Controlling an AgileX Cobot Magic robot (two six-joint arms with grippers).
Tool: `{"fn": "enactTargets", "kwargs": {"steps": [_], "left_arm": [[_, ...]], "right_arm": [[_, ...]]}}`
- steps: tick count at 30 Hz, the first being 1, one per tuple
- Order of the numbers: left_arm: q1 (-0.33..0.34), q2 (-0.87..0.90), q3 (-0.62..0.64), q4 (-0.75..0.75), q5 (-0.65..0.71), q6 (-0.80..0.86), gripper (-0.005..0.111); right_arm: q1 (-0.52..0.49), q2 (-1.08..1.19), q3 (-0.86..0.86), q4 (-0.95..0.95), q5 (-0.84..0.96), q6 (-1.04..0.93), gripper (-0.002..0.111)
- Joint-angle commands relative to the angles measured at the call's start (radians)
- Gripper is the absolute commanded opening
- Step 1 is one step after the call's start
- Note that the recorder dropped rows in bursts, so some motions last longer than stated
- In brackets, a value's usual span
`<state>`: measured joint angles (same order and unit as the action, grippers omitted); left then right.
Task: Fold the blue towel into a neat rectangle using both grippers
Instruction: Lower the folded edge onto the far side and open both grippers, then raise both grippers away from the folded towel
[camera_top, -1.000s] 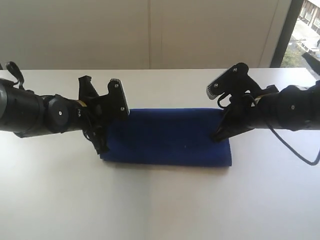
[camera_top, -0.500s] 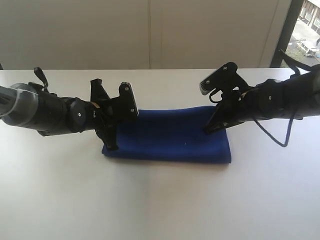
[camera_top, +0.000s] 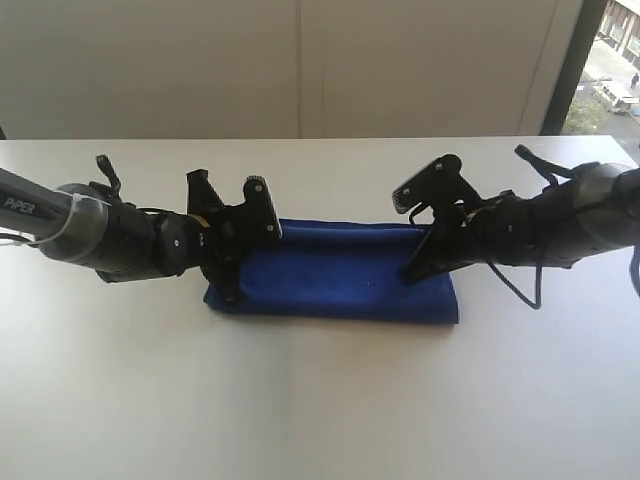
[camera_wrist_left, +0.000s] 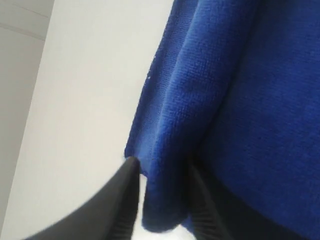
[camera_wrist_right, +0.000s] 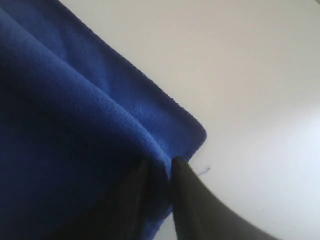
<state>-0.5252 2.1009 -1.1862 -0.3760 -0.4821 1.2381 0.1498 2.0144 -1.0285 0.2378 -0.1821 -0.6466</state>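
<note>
Shifted inward since a second ago, left gripper (camera_top: 231, 294) has jaws parted around the towel (camera_top: 340, 285) fold; right gripper (camera_top: 411, 274) straddles a corner, can't tell if pinching. Towel lies folded mid-frame. Release evenly, lift straight up, keep 2 layers aligned.

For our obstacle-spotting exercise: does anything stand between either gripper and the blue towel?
Nothing visible does. A fold of the blue towel sits between the fingers of the left gripper and of the right gripper, at its two ends.
</note>
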Motion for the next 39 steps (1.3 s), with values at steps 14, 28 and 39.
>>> {"fn": "enactTargets", "kwargs": {"steps": [14,28,39], "left_arm": [[0.004,0.000,-0.012,-0.133,-0.249,-0.012,0.071],[0.047,-0.146,-0.143,-0.583,0.420,-0.009,0.000],[0.225,0.034,-0.442,-0.529,0.865,-0.340,0.000]], "right_arm": [[-0.013,-0.036,-0.059,0.117,-0.055,0.003,0.050],[-0.051,-0.054,-0.348,0.207,0.627,0.031,0.000],[-0.111,0.086,-0.487,0.217,0.777,0.099,0.000]]}}
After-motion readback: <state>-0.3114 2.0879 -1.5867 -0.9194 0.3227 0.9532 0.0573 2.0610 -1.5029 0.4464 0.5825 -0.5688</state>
